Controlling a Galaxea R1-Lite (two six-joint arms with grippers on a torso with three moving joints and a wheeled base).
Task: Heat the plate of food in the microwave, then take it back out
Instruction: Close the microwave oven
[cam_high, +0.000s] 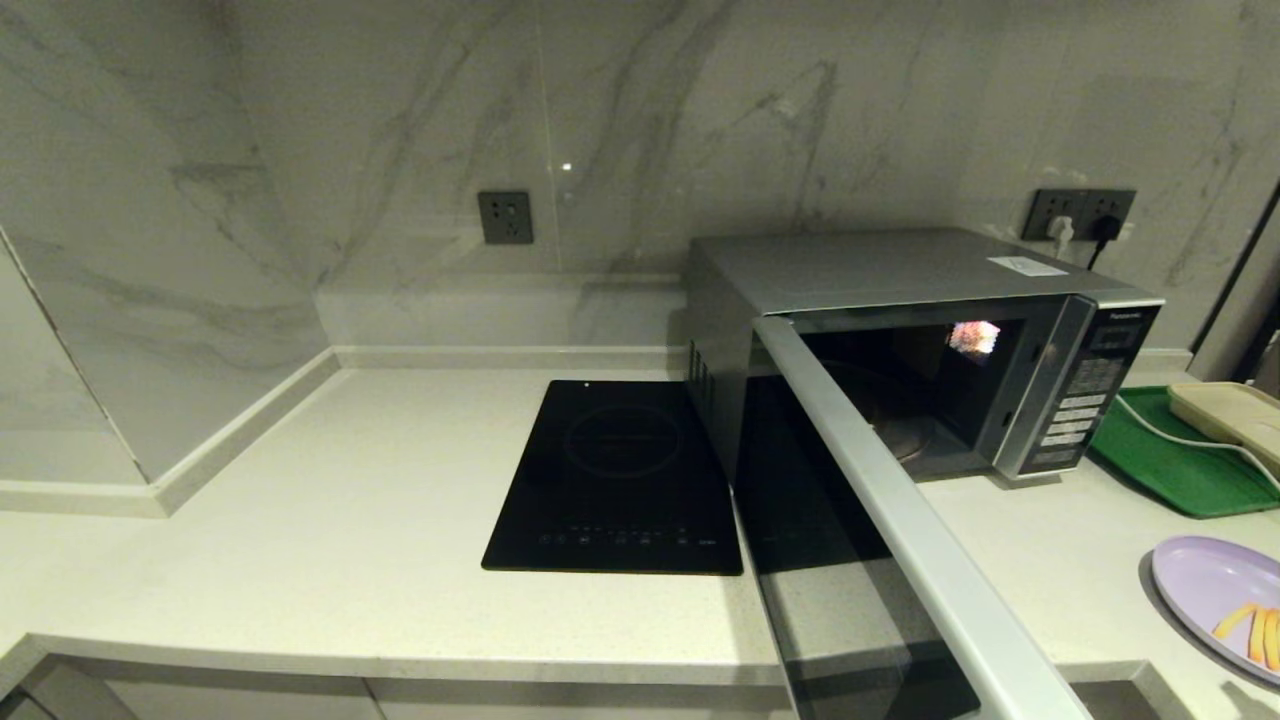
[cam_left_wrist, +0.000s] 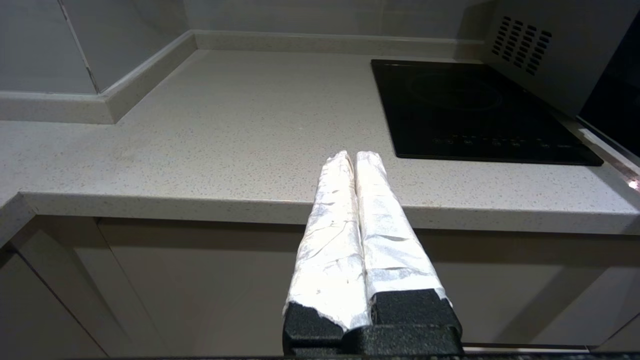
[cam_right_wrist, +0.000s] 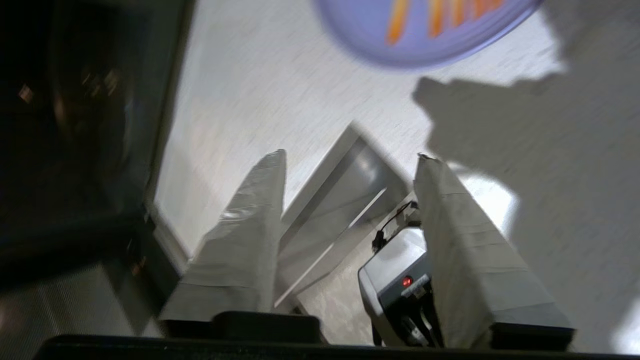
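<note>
I am holding my right end effector (cam_right_wrist: 350, 160) spread wide and empty above the surface (cam_high: 330, 560), with the plate of food (cam_high: 1215, 600) lying at four o'clock of the microwave (cam_high: 900, 340), whose door is standing open. I should be approaching the plate's rim low and level. My left end effector (cam_left_wrist: 355, 156) is hanging closed, empty, off the surface's front edge.
</note>
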